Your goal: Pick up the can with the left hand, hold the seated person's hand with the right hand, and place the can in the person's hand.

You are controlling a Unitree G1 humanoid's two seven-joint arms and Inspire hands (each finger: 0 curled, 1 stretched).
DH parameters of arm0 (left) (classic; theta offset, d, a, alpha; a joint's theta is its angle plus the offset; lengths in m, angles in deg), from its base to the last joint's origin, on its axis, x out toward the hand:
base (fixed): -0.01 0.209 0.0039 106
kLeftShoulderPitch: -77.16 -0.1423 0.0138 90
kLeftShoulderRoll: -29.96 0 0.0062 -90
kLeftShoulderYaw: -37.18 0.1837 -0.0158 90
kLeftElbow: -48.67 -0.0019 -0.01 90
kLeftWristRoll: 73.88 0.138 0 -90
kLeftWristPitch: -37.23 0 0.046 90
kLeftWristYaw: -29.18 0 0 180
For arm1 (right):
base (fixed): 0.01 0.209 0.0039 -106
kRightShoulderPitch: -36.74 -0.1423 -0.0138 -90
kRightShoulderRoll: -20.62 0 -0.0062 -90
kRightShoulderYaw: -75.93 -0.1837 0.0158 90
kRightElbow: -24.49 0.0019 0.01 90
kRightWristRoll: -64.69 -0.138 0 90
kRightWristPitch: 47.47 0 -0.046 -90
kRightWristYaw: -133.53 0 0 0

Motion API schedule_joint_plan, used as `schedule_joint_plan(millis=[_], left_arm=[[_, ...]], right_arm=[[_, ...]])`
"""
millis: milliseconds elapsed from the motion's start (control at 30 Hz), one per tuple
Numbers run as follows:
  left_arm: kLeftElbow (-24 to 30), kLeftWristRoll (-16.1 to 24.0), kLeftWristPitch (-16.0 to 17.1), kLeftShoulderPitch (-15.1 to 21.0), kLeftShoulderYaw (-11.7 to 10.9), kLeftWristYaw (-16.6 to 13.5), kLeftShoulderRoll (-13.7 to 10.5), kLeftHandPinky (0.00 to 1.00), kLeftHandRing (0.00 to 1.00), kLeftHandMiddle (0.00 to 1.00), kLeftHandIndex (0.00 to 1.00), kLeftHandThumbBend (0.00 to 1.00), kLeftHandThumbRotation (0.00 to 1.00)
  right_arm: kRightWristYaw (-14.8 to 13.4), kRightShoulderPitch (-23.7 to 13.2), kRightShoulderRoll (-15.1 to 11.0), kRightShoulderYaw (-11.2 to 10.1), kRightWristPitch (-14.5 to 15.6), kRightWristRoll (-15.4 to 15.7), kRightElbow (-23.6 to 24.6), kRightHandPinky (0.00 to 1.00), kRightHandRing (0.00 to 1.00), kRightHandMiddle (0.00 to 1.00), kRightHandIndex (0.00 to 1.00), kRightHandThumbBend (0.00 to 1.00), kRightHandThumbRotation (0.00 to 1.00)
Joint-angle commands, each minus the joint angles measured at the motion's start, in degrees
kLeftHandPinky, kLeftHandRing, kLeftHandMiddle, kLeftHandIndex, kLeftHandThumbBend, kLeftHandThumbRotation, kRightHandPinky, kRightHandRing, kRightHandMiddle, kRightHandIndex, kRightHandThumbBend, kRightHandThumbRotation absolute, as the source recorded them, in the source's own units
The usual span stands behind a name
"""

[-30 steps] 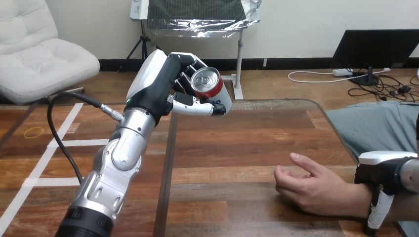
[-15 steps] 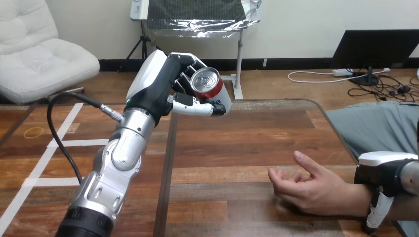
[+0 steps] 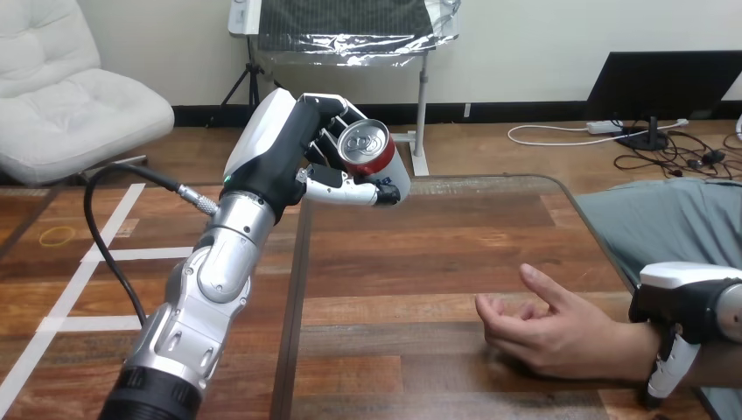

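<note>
Above table [image 3: 437,262], left hand [image 3: 289,149] round can [image 3: 367,147]

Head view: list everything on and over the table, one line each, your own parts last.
can: one, red with a silver top, held up over the table's far left part, tilted with its top toward the camera.
table: one, brown wood.
band: one, yellow, lying flat on the wood at the far left.
tape: white lines on the wood at the left.
person's hand: one, resting on the table at the lower right, loosely curled, holding nothing.
left hand: one, black and white, raised, curled round the can.
right hand: one, black and white, over the person's wrist at the right edge; its grip cannot be told.
</note>
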Motion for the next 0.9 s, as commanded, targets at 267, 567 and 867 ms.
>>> schedule_joint_plan(millis=[267, 567, 867], left_arm=[[0.7, -0.9, 0.1, 4.9, -0.5, 0.4, 2.1, 0.33, 0.38, 0.45, 0.49, 0.65, 0.00], [0.0, -0.7, 1.0, 6.0, 0.0, 0.6, 3.7, 0.32, 0.38, 0.45, 0.49, 0.66, 0.00], [-0.1, -0.4, 0.3, 7.1, 0.5, 1.0, 5.9, 0.32, 0.38, 0.45, 0.48, 0.66, 0.00]], right_arm=[[-2.9, -3.7, -3.1, -4.9, -0.9, -2.8, 2.1, 0.19, 0.31, 0.43, 0.38, 0.70, 0.00], [-2.2, -5.7, -4.2, -5.4, -0.2, -2.7, 2.9, 0.20, 0.32, 0.43, 0.40, 0.70, 0.00], [-1.8, -7.5, -4.9, -6.0, 0.0, -2.9, 3.4, 0.20, 0.31, 0.43, 0.41, 0.70, 0.00]])
